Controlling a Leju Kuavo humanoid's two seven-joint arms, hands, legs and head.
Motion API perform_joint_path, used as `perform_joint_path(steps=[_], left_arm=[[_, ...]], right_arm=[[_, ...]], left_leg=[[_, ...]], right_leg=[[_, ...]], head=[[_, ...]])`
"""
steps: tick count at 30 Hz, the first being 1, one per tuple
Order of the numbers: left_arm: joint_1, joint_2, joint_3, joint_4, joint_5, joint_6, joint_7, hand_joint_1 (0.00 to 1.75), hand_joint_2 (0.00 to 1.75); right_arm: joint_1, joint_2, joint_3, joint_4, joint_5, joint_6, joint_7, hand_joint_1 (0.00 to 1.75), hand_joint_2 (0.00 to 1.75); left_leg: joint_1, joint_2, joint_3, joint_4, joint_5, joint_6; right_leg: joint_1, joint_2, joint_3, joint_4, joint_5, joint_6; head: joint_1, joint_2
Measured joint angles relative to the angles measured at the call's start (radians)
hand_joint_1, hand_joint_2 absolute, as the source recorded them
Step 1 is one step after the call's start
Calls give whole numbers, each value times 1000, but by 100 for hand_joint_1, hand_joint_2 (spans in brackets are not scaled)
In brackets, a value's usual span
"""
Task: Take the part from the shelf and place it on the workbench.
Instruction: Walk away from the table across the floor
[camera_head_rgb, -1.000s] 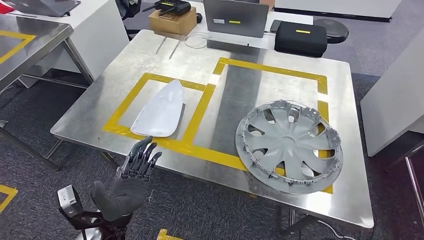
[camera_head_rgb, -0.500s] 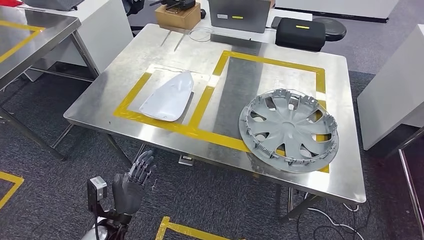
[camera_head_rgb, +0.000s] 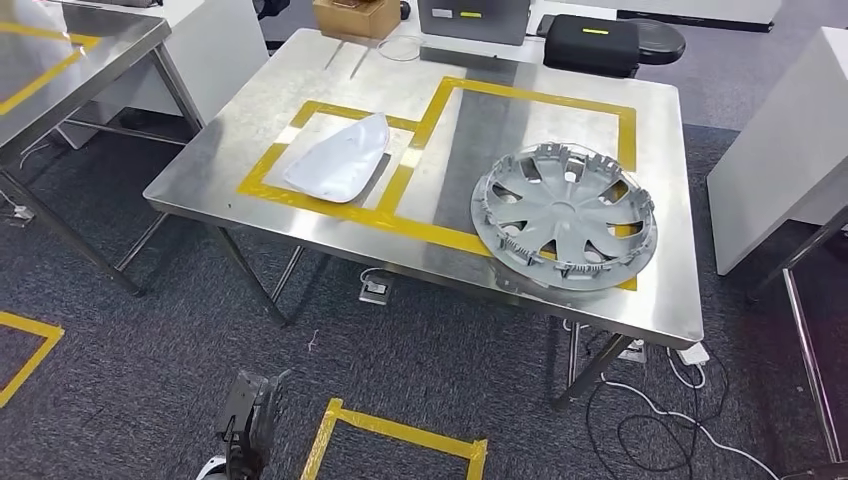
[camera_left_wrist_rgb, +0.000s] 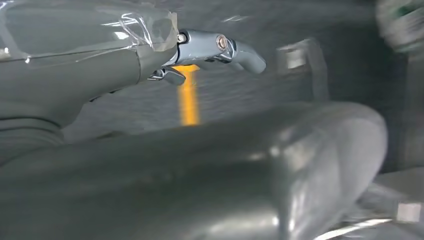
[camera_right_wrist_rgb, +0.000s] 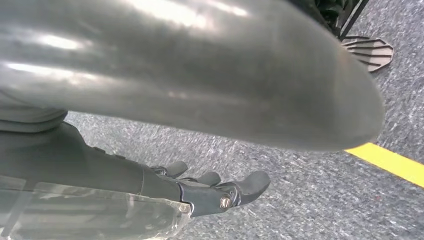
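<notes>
The left hand (camera_head_rgb: 248, 415) has been lowered beside the body since the earlier frame; both hands' fingers (camera_right_wrist_rgb: 240, 187) are loosely released, grasping nothing. The white part (camera_head_rgb: 340, 158), judged light, rigid and smooth, should be gripped at its rim.

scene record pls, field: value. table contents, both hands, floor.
workbench: steel table with yellow tape outlines
small outline: white pointed part lying flat inside it
large outline: grey wheel cover, overlapping the tape on the near side
far edge of table: cardboard box, black case
left hand: holds nothing, fingers extended, over the carpet
right hand: holds nothing, fingers extended, over the carpet
floor: grey carpet, yellow tape, cables under the table's near right corner
</notes>
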Motion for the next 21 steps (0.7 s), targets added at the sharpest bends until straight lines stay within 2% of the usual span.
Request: perform_joint_path(steps=[1, 3, 4, 5, 6, 7, 8, 9, 10, 11, 12, 13, 14, 15, 16, 17, 18, 19, 20, 21], left_arm=[[-5, -2, -1, 39, -6, 2, 12, 0, 0], [-16, -7, -2, 108, -12, 5, 39, 0, 0], [-22, -10, -2, 140, -13, 6, 54, 0, 0], [-28, -13, -2, 173, -12, 9, 74, 0, 0], [-33, -16, -3, 205, -10, 13, 94, 0, 0], [-37, -18, -3, 233, -7, 19, 113, 0, 0], [-41, -19, -3, 260, -3, 25, 129, 0, 0], [-45, -20, -2, 282, -1, 30, 141, 0, 0], [-49, -22, -2, 302, 0, 35, 150, 0, 0], [-51, -23, -2, 320, 1, 39, 156, 0, 0], [-53, -24, -2, 335, 2, 41, 160, 0, 0], [-54, -25, -1, 349, 2, 42, 162, 0, 0], [-56, -26, -1, 360, 3, 44, 163, 0, 0], [-58, -28, 0, 369, 3, 44, 165, 0, 0], [-60, -29, 1, 375, 4, 44, 165, 0, 0], [-62, -32, 1, 380, 4, 44, 166, 0, 0], [-62, -33, 2, 384, 4, 44, 166, 0, 0], [-63, -35, 2, 388, 4, 44, 166, 0, 0], [-63, -36, 2, 393, 4, 44, 166, 0, 0], [-63, -38, 2, 397, 4, 44, 166, 0, 0]], right_arm=[[0, 0, 0, 0, -2, 0, 1, 0, 0], [1, 0, 0, 0, -6, -1, 3, 0, 0], [2, 0, 0, 0, -8, -1, 3, 0, 0], [2, 0, 0, 0, -9, -2, 4, 0, 0], [3, 0, 0, 0, -11, -2, 4, 0, 0], [4, 0, 0, 0, -11, -3, 6, 0, 0], [5, 1, 0, 0, -12, -4, 8, 0, 0], [5, 3, 0, 0, -12, -5, 10, 0, 0], [5, 4, 0, 0, -12, -6, 11, 0, 0], [4, 6, 0, 0, -11, -6, 13, 0, 0], [3, 7, 0, 0, -11, -7, 14, 0, 0], [3, 7, 0, 0, -11, -7, 14, 0, 0], [4, 7, 0, 0, -11, -7, 15, 0, 0], [5, 7, 0, 0, -11, -8, 15, 0, 0], [6, 8, 0, 0, -11, -8, 16, 0, 0], [5, 8, 0, 1, -11, -8, 16, 0, 0], [5, 8, 0, 0, -11, -9, 17, 0, 0], [5, 9, 0, 0, -10, -9, 17, 0, 0], [5, 8, 0, 1, -10, -10, 17, 0, 0], [5, 8, 0, 1, -10, -10, 17, 0, 0]], left_leg=[[4, -2, -13, 38, -45, -8], [10, -3, -44, 164, -152, -22], [13, -3, -54, 228, -182, -27], [15, -3, -52, 270, -188, -29], [17, -3, -33, 278, -174, -29], [17, -3, 7, 245, -150, -27], [17, -5, 62, 179, -132, -21], [15, -6, 121, 99, -131, -14], [13, -7, 166, 33, -137, -6], [8, -8, 191, -9, -145, 2], [4, -9, 198, -27, -149, 9], [0, -8, 190, -30, -139, 16], [0, -6, 185, -37, -127, 25], [1, -4, 176, -45, -112, 34], [3, -2, 165, -53, -95, 41], [5, 0, 153, -57, -80, 46], [4, -1, 135, -58, -66, 49], [2, 0, 118, -57, -54, 50], [0, 1, 101, -55, -41, 50], [-1, 1, 84, -52, -30, 49]], right_leg=[[-3, -1, -10, -1, 12, -7], [-1, -3, -35, 1, 35, -13], [-1, -3, -48, 3, 46, -12], [0, -3, -63, 5, 57, -10], [0, -3, -77, 8, 67, -7], [0, -3, -92, 12, 76, -4], [0, -2, -104, 16, 83, 0], [1, -2, -113, 18, 91, 4], [2, -3, -119, 18, 99, 10], [1, -3, -122, 17, 107, 16], [0, -4, -124, 15, 115, 24], [0, -5, -126, 11, 125, 32], [-1, -5, -131, 12, 126, 36], [-1, -5, -140, 23, 114, 36], [0, -5, -155, 49, 85, 31], [-1, -5, -174, 99, 39, 24], [-1, -5, -195, 165, -9, 19], [-1, -5, -210, 234, -44, 19], [-1, -5, -214, 288, -61, 25], [-1, -5, -203, 311, -56, 34]], head=[[0, 0], [-2, 0], [-2, 0], [-2, 0], [-2, 0], [-2, 0], [-2, 0], [-2, 0], [-1, 0], [-1, 0], [-1, 0], [0, 0], [-1, 0], [0, 0], [2, 0], [3, 0], [4, 0], [5, 0], [5, 0], [5, 0]])
